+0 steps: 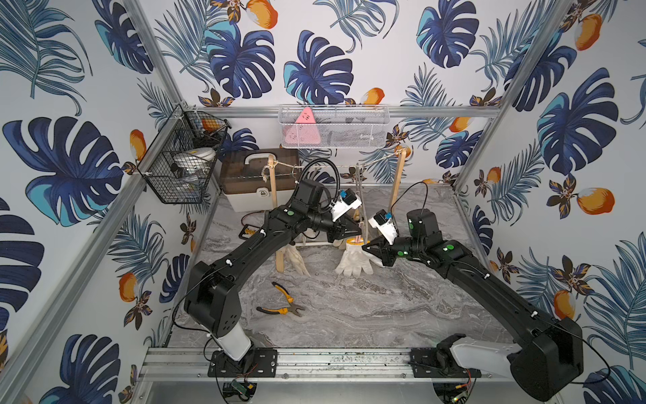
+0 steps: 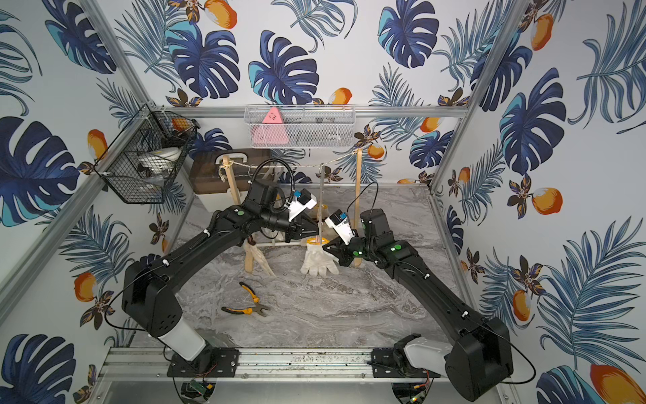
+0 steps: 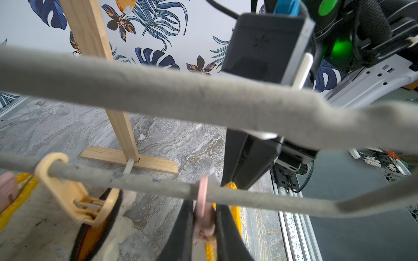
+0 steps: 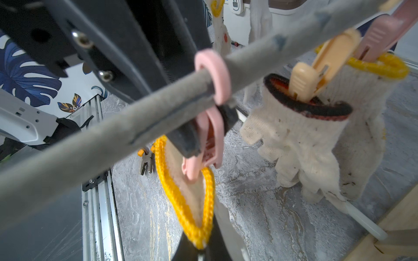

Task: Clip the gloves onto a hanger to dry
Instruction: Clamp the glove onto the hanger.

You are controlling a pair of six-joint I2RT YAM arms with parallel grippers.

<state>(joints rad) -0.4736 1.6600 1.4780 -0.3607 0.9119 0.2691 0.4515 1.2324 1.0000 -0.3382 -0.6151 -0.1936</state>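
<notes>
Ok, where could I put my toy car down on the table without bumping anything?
The biggest bare patch of table lies between the pliers and the right arm, in front of the hanging gloves. Another is the back corner behind that arm. It's crowded in the middle, where the jaws work a pink clip and yellow-cuffed glove under the hanger.

Cream gloves, yellow cuff; grey hanger; pink clip.

1. Left arm and right arm: black boxy links, with a white segment above each base.
2. Round green stickers and white cable ties on both.
3. White wrist cameras with blue plugs; a ribbed black hose arches over the left one.
4. Left gripper and right gripper: black tapered fingers.
</notes>
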